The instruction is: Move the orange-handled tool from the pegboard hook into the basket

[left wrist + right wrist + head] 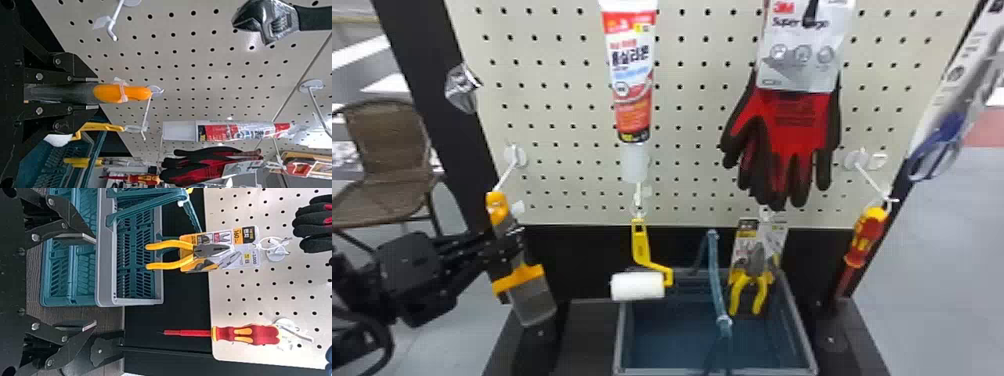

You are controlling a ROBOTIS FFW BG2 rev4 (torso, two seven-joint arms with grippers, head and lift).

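Black-fingered, held the right end effector (95,281) released at near right; clasped the orange-handled tool (498,206) handle up in the left end effector (514,243), near left, by the hook (505,176). Farther, faced the basket (619,345), then the pegboard (688,152).

orange-handled tool (528,295): orange grip and crosspiece, translucent grey lower part; held by left gripper (511,242), handle up, slightly tilted | pegboard hook (117,17): white, projecting, tip apart from tool | basket (619,340): teal, grey-rimmed, handle raised; below pegboard
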